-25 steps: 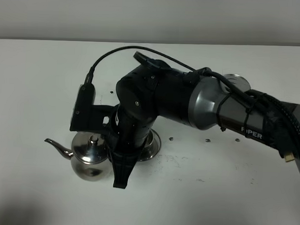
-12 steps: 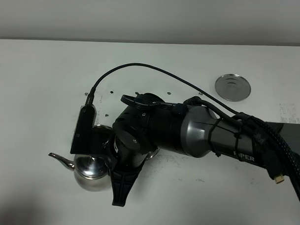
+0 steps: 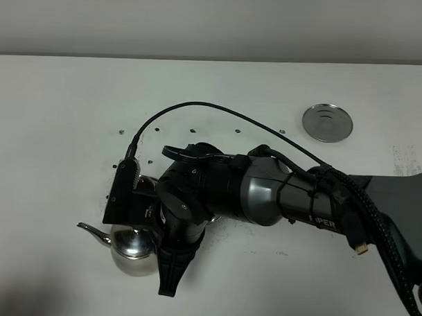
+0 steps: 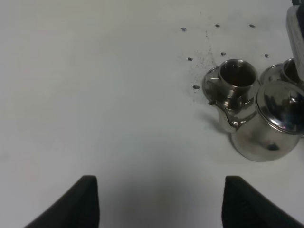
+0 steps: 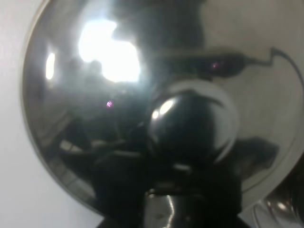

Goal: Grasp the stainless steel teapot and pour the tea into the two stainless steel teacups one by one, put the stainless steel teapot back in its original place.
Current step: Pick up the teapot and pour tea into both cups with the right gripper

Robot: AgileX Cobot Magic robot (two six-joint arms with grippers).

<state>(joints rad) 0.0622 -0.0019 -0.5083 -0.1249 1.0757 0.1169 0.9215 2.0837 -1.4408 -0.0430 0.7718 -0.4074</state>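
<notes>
The right jaws, shut on the teapot [image 3: 131,249] handle, have carried it down and toward the counter [image 3: 53,125] front over the last second, upright and near a cup [image 4: 236,76], which looks more like setting it back than pouring; the left jaws hang wide, empty.

surface: white table [image 3: 61,90] | far right: round steel disc [image 3: 327,122] | dark specks [image 4: 195,87]

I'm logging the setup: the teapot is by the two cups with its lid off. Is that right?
Not quite. The teapot is by the two cups, but its lid is on, not off. The left wrist view shows it.
</notes>
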